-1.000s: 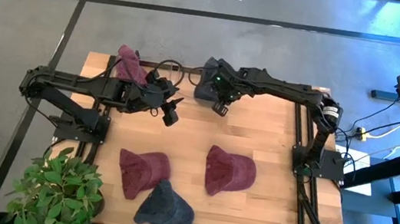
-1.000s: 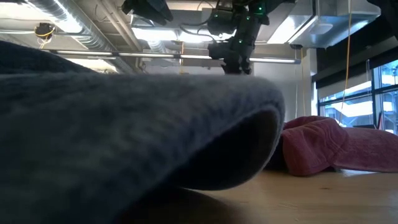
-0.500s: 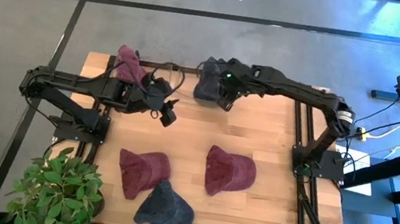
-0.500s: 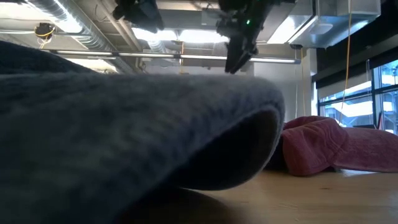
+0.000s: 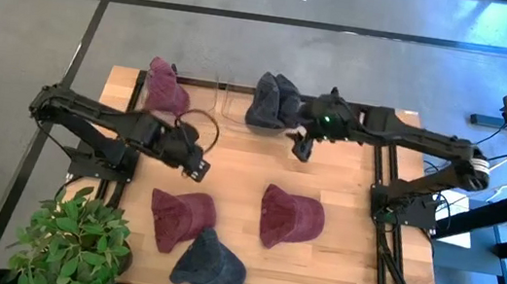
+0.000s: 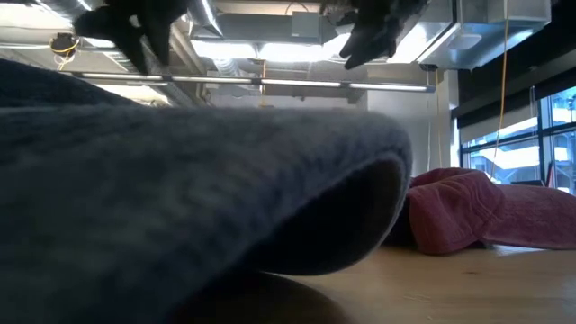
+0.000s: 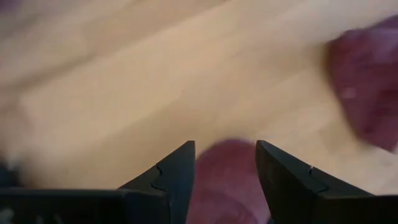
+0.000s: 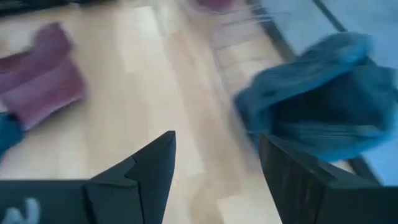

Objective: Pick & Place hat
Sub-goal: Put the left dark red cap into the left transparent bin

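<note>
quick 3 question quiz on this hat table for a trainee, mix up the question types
1. True or false: the right gripper is holding a hat.
2. How many hats lie on the front half of the table?
3. Which hat is nearest the right gripper? A) the blue hat at the back edge B) the maroon hat at the back left C) the blue hat at the front

Key
1. False: its fingers are open and empty over bare wood.
2. Three: two maroon hats and one blue.
3. A
</note>
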Motion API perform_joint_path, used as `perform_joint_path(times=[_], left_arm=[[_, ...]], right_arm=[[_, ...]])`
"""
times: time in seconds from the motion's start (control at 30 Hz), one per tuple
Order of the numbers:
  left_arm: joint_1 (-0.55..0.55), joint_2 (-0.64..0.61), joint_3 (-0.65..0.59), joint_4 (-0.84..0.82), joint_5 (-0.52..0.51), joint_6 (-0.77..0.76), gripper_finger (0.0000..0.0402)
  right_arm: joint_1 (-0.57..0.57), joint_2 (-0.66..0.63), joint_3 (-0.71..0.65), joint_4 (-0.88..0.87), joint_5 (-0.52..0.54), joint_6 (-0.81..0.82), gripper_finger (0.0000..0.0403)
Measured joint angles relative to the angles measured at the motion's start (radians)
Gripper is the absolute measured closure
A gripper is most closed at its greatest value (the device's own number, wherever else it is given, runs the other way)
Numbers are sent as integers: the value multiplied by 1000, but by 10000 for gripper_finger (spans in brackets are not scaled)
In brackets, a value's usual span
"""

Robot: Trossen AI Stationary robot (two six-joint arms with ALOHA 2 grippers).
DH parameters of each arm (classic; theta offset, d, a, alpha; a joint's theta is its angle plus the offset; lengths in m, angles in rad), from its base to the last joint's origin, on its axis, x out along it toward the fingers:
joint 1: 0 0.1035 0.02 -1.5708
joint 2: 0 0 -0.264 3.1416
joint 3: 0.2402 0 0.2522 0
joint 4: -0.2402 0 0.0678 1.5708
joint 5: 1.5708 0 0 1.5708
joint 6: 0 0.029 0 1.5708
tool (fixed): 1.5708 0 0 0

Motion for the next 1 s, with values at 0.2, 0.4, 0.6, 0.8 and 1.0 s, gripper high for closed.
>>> perform_joint_path(times=[0.2,0.4,0.6,0.8,1.0], left_arm=[[-136,124,0,-101,96,-346,250],[-254,246,0,-133,161,-590,262],[-346,330,0,-129,208,-688,269],[-395,400,0,-120,381,-783,229],[-443,430,0,-64,354,-903,151]], right_arm=[[31,-88,-180,143,-28,24,175],[42,-110,-246,182,-86,24,175],[42,-110,-246,179,-122,-1,176],[43,-110,-246,178,-127,-5,176],[43,-110,-246,177,-126,-12,176]])
